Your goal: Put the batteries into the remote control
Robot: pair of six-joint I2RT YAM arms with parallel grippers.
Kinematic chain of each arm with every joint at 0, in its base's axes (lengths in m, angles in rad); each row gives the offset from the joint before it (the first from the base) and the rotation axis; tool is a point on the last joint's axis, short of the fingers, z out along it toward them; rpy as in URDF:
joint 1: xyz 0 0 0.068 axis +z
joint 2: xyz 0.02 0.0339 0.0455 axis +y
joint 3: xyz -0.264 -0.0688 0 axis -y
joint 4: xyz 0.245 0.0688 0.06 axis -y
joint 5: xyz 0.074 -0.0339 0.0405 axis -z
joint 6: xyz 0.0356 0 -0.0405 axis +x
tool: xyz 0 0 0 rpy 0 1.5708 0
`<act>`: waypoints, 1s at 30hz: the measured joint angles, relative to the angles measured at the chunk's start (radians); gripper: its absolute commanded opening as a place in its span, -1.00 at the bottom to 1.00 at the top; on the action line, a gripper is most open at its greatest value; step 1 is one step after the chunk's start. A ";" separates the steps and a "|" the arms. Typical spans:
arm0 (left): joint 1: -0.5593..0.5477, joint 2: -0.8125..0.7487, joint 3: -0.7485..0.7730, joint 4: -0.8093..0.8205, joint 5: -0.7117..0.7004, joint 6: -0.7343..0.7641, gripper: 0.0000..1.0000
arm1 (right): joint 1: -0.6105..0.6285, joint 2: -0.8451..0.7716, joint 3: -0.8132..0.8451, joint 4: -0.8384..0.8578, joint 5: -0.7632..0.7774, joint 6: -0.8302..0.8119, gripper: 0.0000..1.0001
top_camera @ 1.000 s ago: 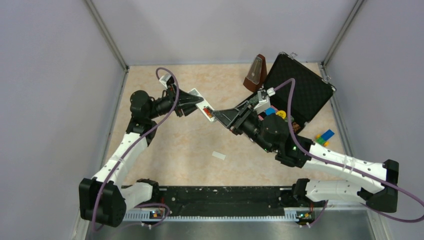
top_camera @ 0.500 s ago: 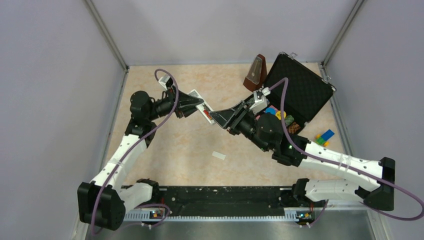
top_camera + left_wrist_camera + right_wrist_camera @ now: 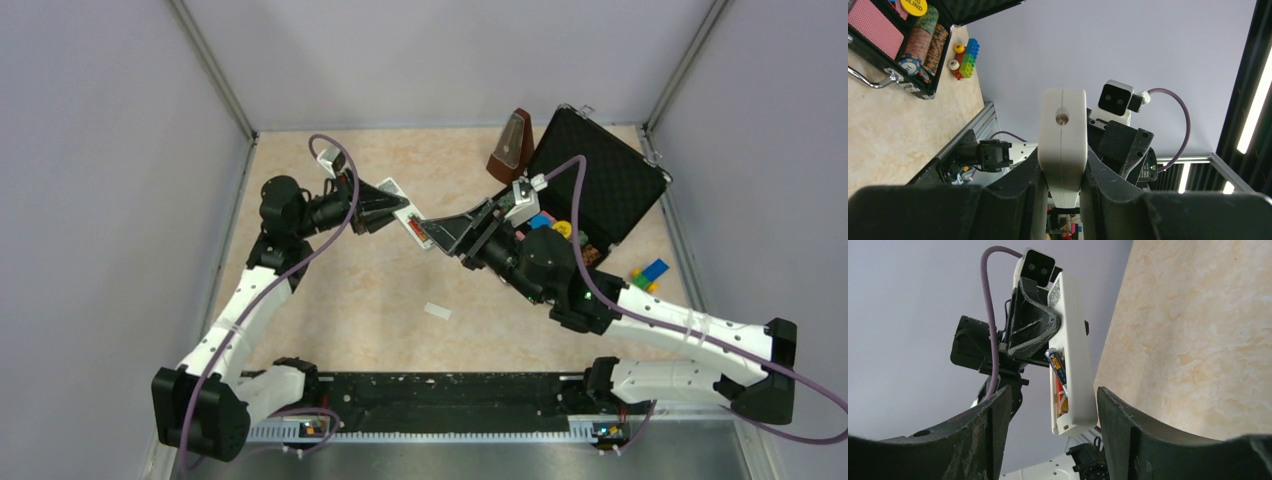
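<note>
The beige marbled bench (image 3: 350,290) carries an open black foam-lined case (image 3: 610,180) at its far right. Both arms meet above the bench's middle, so the work is done in the air, not on the surface.

The slim white rectangular remote control (image 3: 1073,330) is lifted clear of the bench. It is clamped by its broad faces in the left jaws, which are closed tight on it. It is held with its open battery bay turned up toward the ceiling, probably so the right arm can reach into the bay.

A small plain white flat cover piece (image 3: 437,311) lies alone on the bench nearer the arm bases, well apart from the remote. It seems to be set aside until the bay is filled.

In the bay, the tiny red cylindrical battery (image 3: 1060,396) lies low and looks seated. The tiny black cylindrical battery (image 3: 1055,365) sits above it, tilted, its upper end apparently proud of the bay.

The right jaws stand well apart and hold nothing. They sit just beside the remote's free end; whether a tip touches it I cannot tell.
</note>
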 measured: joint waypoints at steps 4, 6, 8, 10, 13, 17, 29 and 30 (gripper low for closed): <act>0.000 0.000 0.037 -0.099 -0.009 0.096 -1.00 | 0.000 -0.004 0.009 -0.038 0.001 -0.031 0.41; 0.000 0.000 0.067 -0.189 -0.026 0.162 -1.00 | 0.000 0.001 0.029 -0.082 0.001 -0.069 0.44; 0.000 0.000 0.095 -0.278 -0.037 0.236 -1.00 | 0.000 0.011 0.055 -0.123 0.000 -0.117 0.45; 0.000 0.000 0.101 -0.324 -0.043 0.280 -1.00 | 0.000 0.030 0.082 -0.153 0.000 -0.168 0.47; 0.000 0.011 0.100 -0.389 -0.045 0.330 -1.00 | -0.002 0.078 0.130 -0.204 0.000 -0.262 0.45; 0.001 0.036 0.100 -0.468 -0.053 0.402 -1.00 | -0.023 0.150 0.171 -0.254 -0.022 -0.368 0.33; 0.010 0.217 0.101 -0.688 -0.194 0.655 -1.00 | -0.155 0.325 0.121 -0.247 -0.187 -0.416 0.17; 0.010 0.243 0.101 -0.701 -0.214 0.674 -1.00 | -0.164 0.335 0.102 -0.229 -0.208 -0.409 0.17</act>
